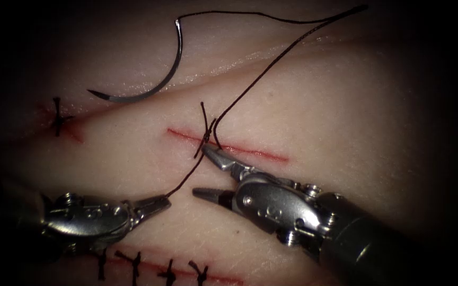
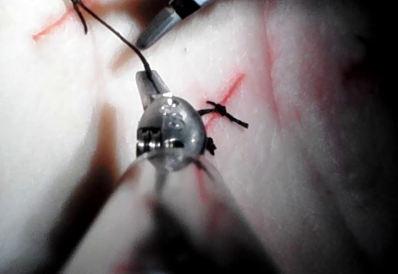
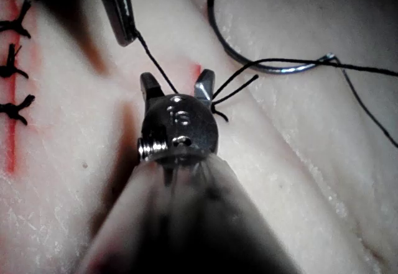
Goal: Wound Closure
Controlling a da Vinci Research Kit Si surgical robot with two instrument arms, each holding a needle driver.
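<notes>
Above the cut (image 1: 229,145), well up on the tissue (image 1: 345,106), the curved needle (image 1: 155,85) lay loose on the surface, held by neither tool and not in the tissue, its point toward the left and its swaged end uppermost. From that end the thread (image 1: 271,61) ran out to the right, doubled back and came down diagonally to a knot (image 1: 206,135) on the cut, where short strands stood up above it.

From the knot one strand (image 1: 186,177) led down and left to the left tool (image 1: 157,204), whose jaws were closed on that strand at their tip; the left wrist view showed the same strand (image 2: 118,35) entering those closed jaws (image 2: 150,82).

The right tool (image 1: 210,175) had its jaws spread wide: the upper one lay with its tip right at the knot, the lower one pointed left below it, apart from the thread. In the right wrist view the two parted jaws (image 3: 177,87) straddled the strand, gripping nothing.

Along the lower edge a second cut (image 1: 186,271) carried a row of tied stitches (image 1: 168,273), and a single stitch (image 1: 58,117) sat at the far left amid red fluid (image 1: 75,130).
</notes>
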